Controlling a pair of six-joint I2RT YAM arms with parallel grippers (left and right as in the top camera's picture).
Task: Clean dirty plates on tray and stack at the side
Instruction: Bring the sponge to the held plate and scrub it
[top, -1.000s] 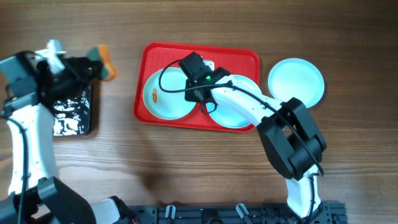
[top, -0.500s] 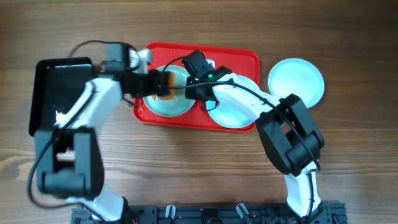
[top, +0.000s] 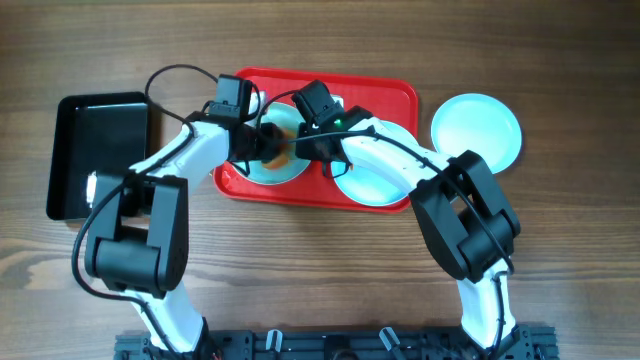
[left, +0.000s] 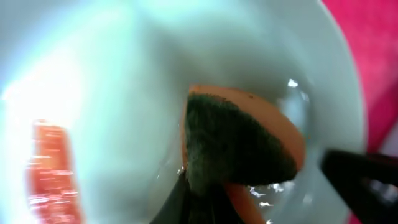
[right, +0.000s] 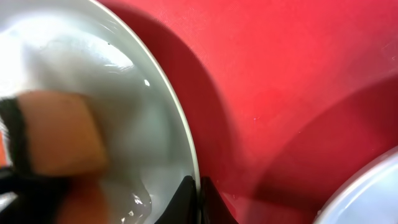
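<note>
Count: 3 plates, 1 red tray (top: 385, 93), 1 black tray (top: 100, 140), 1 sponge (left: 239, 143), 2 grippers. 2 plates sit on the red tray, 1 is off it on the table (top: 330, 270).

The left gripper (top: 262, 146) is clamped on the sponge. The dark pad faces the wrist cam, with the orange body behind it. The sponge is pressed on plate A (top: 262, 174), right under the fingertips.

The right gripper (right: 196, 198) has its jaws together, pinching plate A's rim on the side away from the left arm. The sponge is just inside that rim, near the tips. The two grippers are just beside each other over plate A.

Plate B (top: 372, 186) is on the red tray, just beside the right gripper on the side away from the left gripper, under the right arm (top: 400, 165). Plate C (top: 476, 130) is on the table past the red tray's edge, well apart from both grippers. The black tray is back along the left arm, well apart from its gripper.

Hard to see:
- Overhead, plate A is mostly covered by both grippers and plate B is partly covered by the right arm.
- The left wrist view is blurred. There is an orange-red streak on plate A beside the sponge, and I can't tell whether it is a smear or a reflection.
- In the right wrist view the sponge is blurred and cut off at the frame edge, and only an edge of plate B shows in the corner.
</note>
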